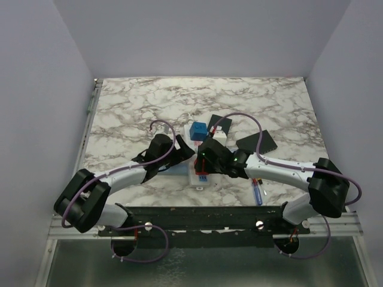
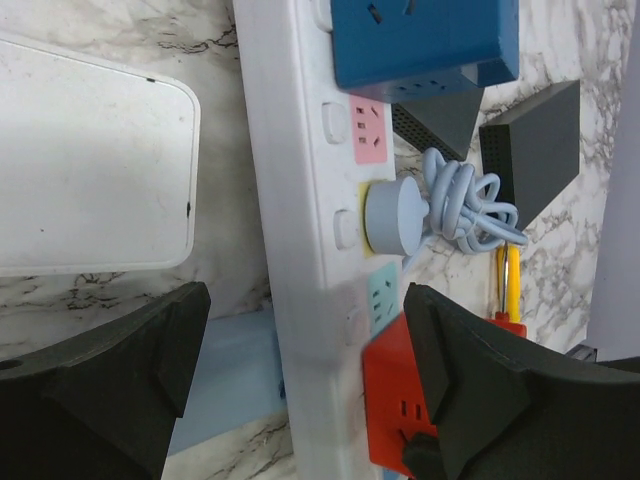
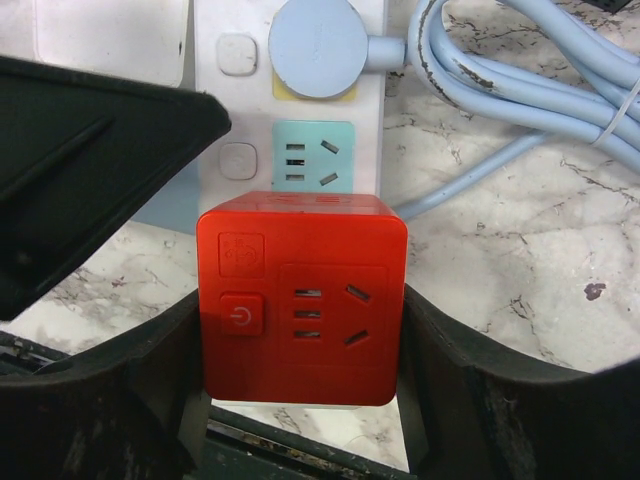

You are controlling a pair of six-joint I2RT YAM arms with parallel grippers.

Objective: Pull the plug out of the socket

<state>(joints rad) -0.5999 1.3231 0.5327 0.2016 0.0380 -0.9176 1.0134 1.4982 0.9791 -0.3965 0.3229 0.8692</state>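
The socket [image 2: 295, 200] is a long white strip with pastel outlet panels, seen again under both arms [image 1: 196, 177] and in the right wrist view [image 3: 240, 110]. A red cube plug [image 3: 300, 295] sits on its near end [image 2: 395, 390] [image 1: 202, 167]. My right gripper [image 3: 300, 350] [image 1: 206, 158] is shut on the red plug, a finger pressed against each side. My left gripper [image 2: 305, 370] [image 1: 179, 156] is open and straddles the strip, its right finger beside the red cube and its left finger clear of the strip.
A round grey-blue plug [image 2: 392, 217] with a coiled cable [image 3: 500, 80] and a blue cube adapter [image 2: 425, 40] also sit in the strip. A white flat box [image 2: 90, 160] and a light-blue bar [image 2: 225, 370] lie left of it. Dark boxes [image 1: 257, 142] lie to the right.
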